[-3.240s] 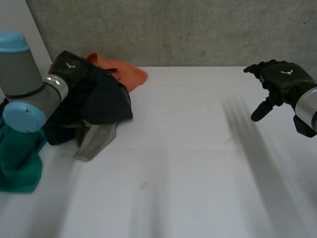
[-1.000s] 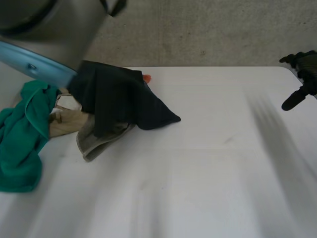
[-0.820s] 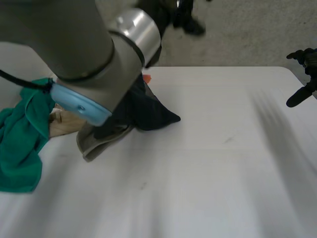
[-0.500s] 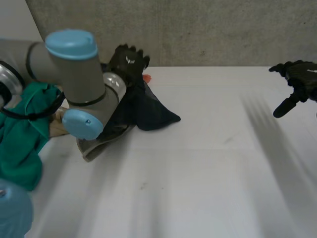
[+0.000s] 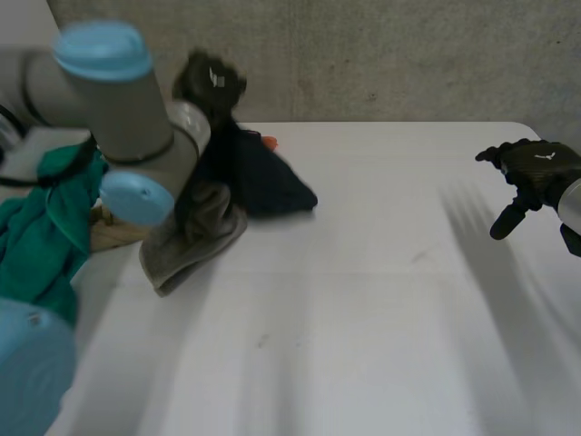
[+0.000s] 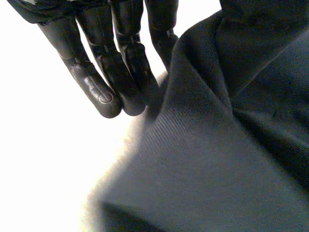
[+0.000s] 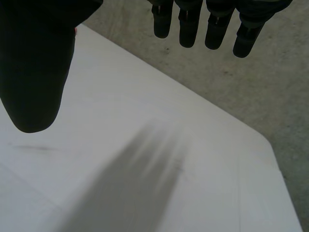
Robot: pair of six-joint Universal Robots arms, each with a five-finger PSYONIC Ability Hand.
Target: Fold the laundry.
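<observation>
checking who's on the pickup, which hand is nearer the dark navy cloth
Left. The left hand is right at the dark cloth, up against its raised top part. The right hand hovers far across the table, near its opposite side, well apart from the cloth.

Five cloths, perhaps (navy (image 5: 263, 182), grey (image 5: 195, 241), teal (image 5: 41, 227), beige (image 5: 113, 232), an orange scrap (image 5: 269, 141)); two hands, left (image 5: 211, 82) and right (image 5: 531, 168); one table (image 5: 363, 318).

orange cloth (image 5: 269, 142): a sliver; the rest behind the dark navy cloth (image 5: 268, 186).
beige cloth (image 5: 113, 233): mostly under the grey left arm (image 5: 118, 91).
teal cloth (image 5: 41, 245): cut by the edge, partly behind that arm.
left robot hand (image 5: 211, 80): its hold on the navy cloth cannot be told.
right robot hand (image 5: 531, 168): wrist cut off.
</observation>
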